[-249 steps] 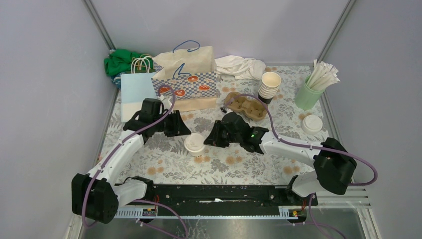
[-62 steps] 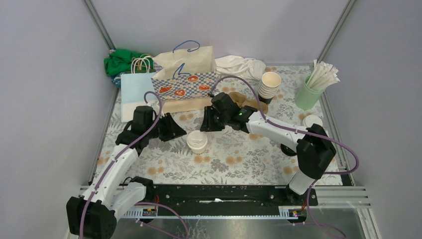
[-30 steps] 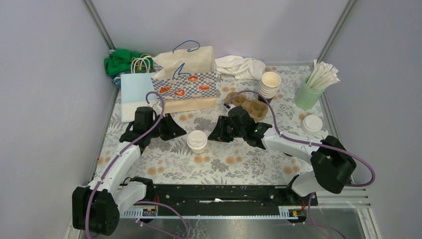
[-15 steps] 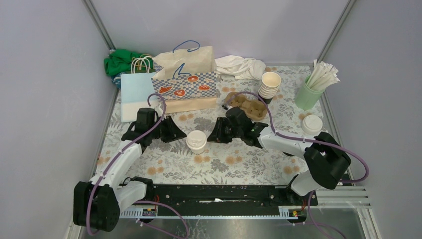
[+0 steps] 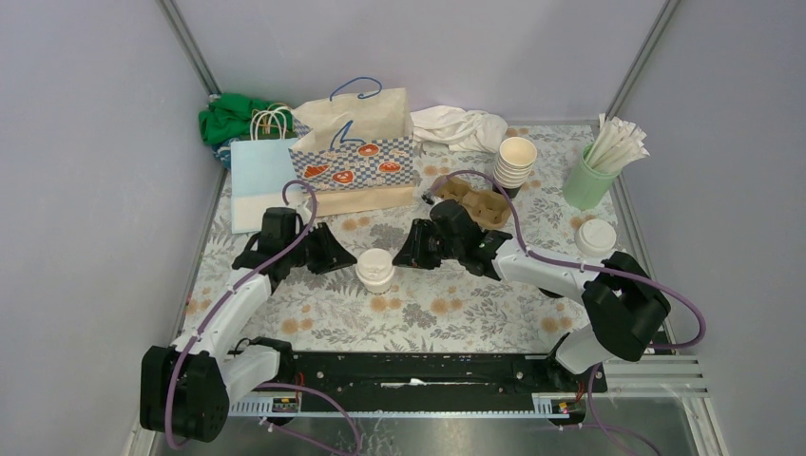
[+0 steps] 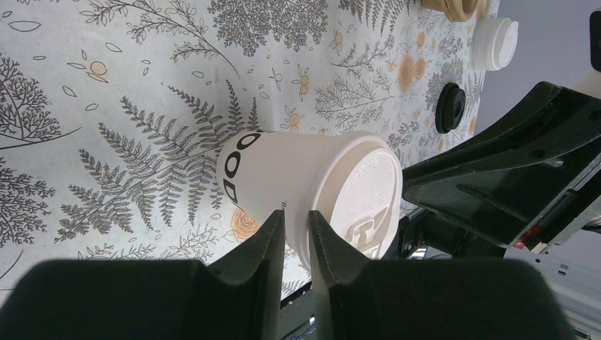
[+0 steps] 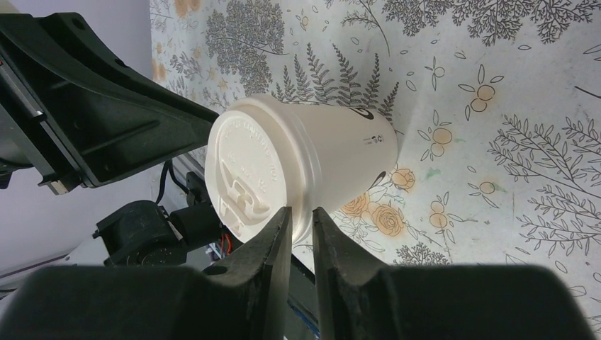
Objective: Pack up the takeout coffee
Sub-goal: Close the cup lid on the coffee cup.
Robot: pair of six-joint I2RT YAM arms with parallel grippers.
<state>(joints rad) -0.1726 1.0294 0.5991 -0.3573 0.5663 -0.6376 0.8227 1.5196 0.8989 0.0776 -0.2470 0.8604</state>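
Observation:
A cream paper coffee cup [image 5: 374, 269] with dark lettering and a white lid stands upright mid-table. It also shows in the left wrist view [image 6: 305, 177] and in the right wrist view [image 7: 319, 152]. My left gripper [image 5: 344, 258] is just left of the cup, shut and empty, its tips [image 6: 296, 216] close to the cup's side under the lid. My right gripper [image 5: 403, 257] is just right of the cup, also shut and empty [image 7: 301, 211]. I cannot tell whether either one touches the cup.
A brown cup carrier [image 5: 480, 201] lies behind the right arm. A stack of open cups [image 5: 516, 161], a stack of white lids and a mint tumbler of straws [image 5: 589, 176] stand at the right. A patterned bag [image 5: 354, 152] and a blue bag [image 5: 261, 180] stand at the back.
My right gripper has shifted slightly at the cup's right side. The left gripper has moved slightly toward the cup. The cup stays put.

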